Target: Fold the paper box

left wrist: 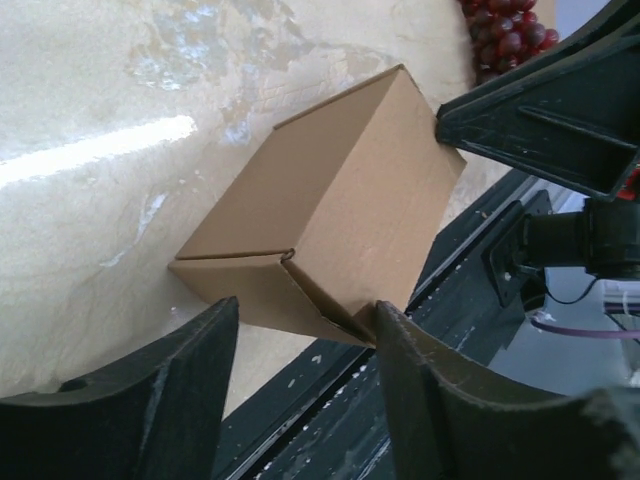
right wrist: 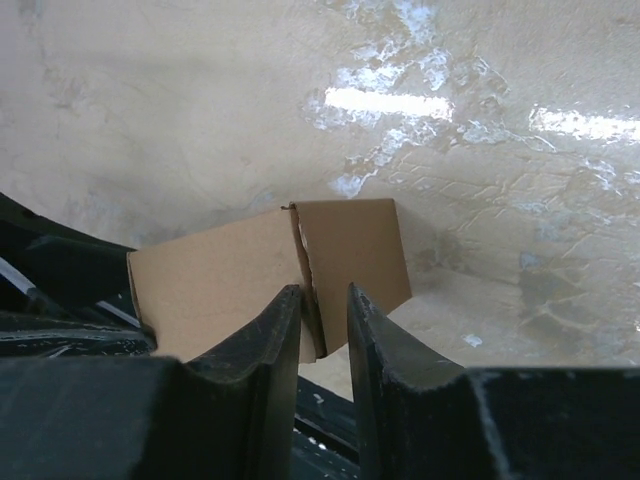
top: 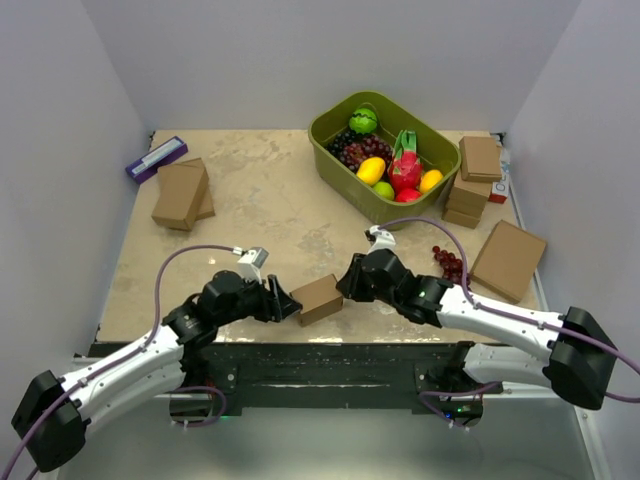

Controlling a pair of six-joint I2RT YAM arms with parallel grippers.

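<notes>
The paper box (top: 318,298) is a small closed brown cardboard box lying near the table's front edge, between my two grippers. My left gripper (top: 289,301) is at its left end. In the left wrist view the left gripper (left wrist: 305,335) is open: one finger (left wrist: 400,350) touches the box's (left wrist: 335,200) near corner, while the other stands apart from it. My right gripper (top: 346,283) is at the right end. There the right gripper (right wrist: 325,315) is open only a narrow gap, astride the corner seam of the box (right wrist: 215,285).
A green basket (top: 430,140) of fruit stands at the back right, beside a stack of brown boxes (top: 474,182). A larger flat brown box (top: 508,260) and grapes (top: 448,262) lie to the right. More brown boxes (top: 182,193) and a purple item (top: 155,158) lie back left. The dark front rail (top: 330,355) is just in front of the box.
</notes>
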